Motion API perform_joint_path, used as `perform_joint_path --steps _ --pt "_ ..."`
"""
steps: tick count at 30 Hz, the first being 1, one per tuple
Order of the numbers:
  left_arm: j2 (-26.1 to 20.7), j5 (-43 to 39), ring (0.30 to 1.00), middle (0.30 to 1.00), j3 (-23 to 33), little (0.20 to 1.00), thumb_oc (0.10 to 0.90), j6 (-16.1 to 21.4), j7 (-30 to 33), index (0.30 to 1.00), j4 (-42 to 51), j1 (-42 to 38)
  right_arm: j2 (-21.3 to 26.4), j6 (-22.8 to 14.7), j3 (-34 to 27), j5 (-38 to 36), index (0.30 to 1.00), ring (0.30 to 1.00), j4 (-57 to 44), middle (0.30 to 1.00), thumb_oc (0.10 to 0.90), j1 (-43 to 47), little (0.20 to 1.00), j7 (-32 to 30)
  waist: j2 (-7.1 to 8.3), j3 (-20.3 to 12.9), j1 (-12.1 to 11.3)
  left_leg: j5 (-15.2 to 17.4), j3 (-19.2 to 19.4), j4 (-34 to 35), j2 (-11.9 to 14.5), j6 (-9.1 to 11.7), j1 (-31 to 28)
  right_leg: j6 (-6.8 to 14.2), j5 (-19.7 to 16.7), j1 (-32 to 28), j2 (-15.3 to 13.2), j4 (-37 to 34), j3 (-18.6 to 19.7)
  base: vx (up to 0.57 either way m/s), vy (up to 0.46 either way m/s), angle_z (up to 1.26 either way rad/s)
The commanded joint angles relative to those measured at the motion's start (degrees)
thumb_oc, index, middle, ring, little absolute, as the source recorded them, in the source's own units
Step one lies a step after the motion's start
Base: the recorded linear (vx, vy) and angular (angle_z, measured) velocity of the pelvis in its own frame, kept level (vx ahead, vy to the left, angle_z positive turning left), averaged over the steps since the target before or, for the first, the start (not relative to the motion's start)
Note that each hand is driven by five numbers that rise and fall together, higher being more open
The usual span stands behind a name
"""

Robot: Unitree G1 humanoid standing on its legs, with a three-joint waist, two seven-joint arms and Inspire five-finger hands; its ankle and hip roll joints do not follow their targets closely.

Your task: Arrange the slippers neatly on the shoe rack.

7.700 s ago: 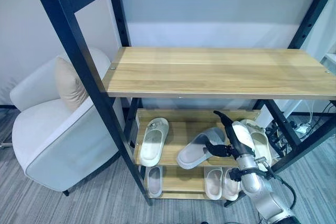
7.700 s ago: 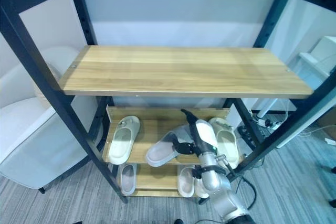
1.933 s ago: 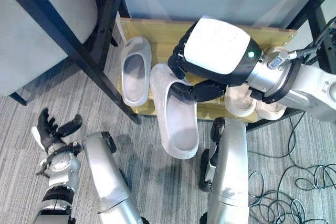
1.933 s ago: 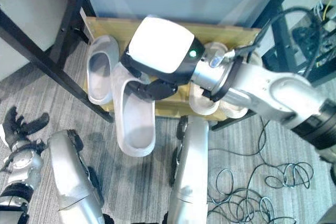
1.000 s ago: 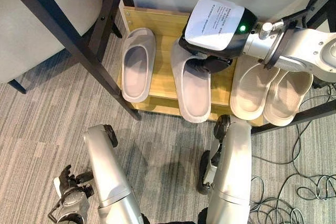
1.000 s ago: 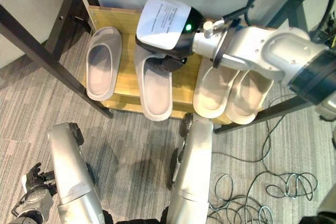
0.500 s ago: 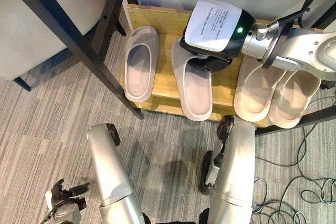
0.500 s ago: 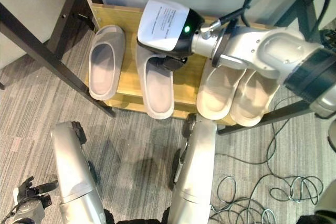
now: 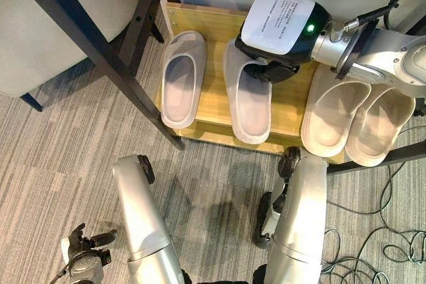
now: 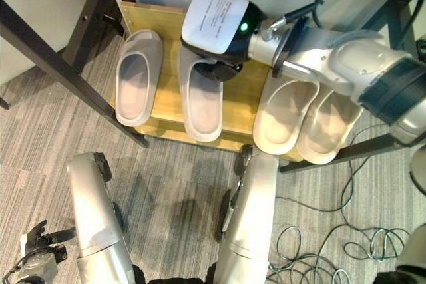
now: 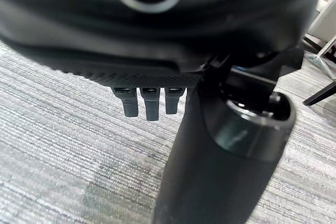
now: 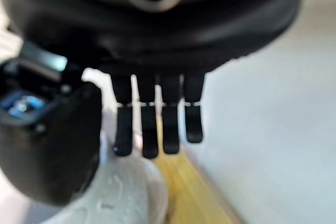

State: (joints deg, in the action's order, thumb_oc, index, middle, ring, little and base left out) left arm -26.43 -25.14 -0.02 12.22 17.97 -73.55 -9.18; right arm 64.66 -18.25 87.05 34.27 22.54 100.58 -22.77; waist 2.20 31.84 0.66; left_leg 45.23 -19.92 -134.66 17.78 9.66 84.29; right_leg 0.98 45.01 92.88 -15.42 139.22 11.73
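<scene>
On the rack's bottom wooden shelf [image 9: 208,108] lie two grey slippers side by side, toes toward the wall. The left grey slipper [image 9: 181,79] lies free. My right hand [image 9: 278,28] covers the toe of the second grey slipper [image 9: 251,108], with its thumb in the opening and its fingers [image 12: 157,121] over the strap. This slipper's heel juts slightly past the shelf's front edge. A pair of cream slippers [image 9: 331,114] sits to the right, overlapping at the sides. My left hand [image 9: 83,257] hangs open low over the carpet, holding nothing.
A black slanted rack post [image 9: 113,64] crosses in front of the shelf's left end. A pale armchair [image 9: 53,24] stands to the left of it. Another black bar [image 9: 386,156] runs under the cream pair at right. Grey striped carpet [image 9: 73,157] lies before the rack.
My right hand has brought the second grey slipper from the shelf above onto the bottom one and pushed it in beside the left one. The view has shifted. My left hand has dropped low.
</scene>
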Motion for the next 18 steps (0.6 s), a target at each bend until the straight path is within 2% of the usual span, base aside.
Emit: perform_joint_path --steps 1,10,15,18 --pt "-4.6 1.9 0.9 0.9 -5.3 0.9 0.8 1.5 0.9 0.9 2.4 3.0 0.8 2.9 -9.2 -6.8 0.9 0.9 2.9 0.9 0.8 11.7 0.9 -3.0 -1.91 -2.6 -4.4 0.1 -5.2 5.0 -1.8 -6.7 3.7 -4.3 4.6 -2.9 -0.8 -1.9 8.7 0.0 0.0 0.0" --pt "-3.8 3.7 0.9 0.9 -6.0 0.9 0.8 0.5 -0.2 0.9 0.8 3.5 0.3 2.5 -12.4 -9.8 0.9 0.9 2.6 0.9 0.8 8.8 0.9 -1.8 -2.17 -2.6 -4.3 0.1 -5.3 4.8 -1.9 -6.6 3.8 -4.1 4.5 -2.9 -1.0 -1.7 9.2 0.0 0.012 0.02" --pt "-3.8 3.3 0.9 0.9 -6.1 0.9 0.8 0.0 -1.1 0.9 0.4 3.0 -0.2 2.1 -17.1 -15.2 0.9 0.9 1.8 0.9 0.8 4.5 0.9 0.6 -2.05 -2.2 -4.1 0.4 -5.6 3.8 -2.2 -6.5 4.0 -4.0 4.3 -3.0 -0.8 -1.2 9.4 0.0 0.0 0.0" --pt "-3.8 3.0 0.9 0.9 -6.2 0.9 0.8 -0.2 -1.9 0.9 0.0 3.1 -0.1 1.8 -17.9 -17.0 0.9 0.9 1.1 0.9 0.8 3.2 0.9 1.7 -2.07 -2.1 -3.9 0.6 -5.7 3.5 -2.3 -6.6 4.2 -3.8 4.3 -3.0 -0.8 -1.1 9.5 0.0 0.0 0.0"
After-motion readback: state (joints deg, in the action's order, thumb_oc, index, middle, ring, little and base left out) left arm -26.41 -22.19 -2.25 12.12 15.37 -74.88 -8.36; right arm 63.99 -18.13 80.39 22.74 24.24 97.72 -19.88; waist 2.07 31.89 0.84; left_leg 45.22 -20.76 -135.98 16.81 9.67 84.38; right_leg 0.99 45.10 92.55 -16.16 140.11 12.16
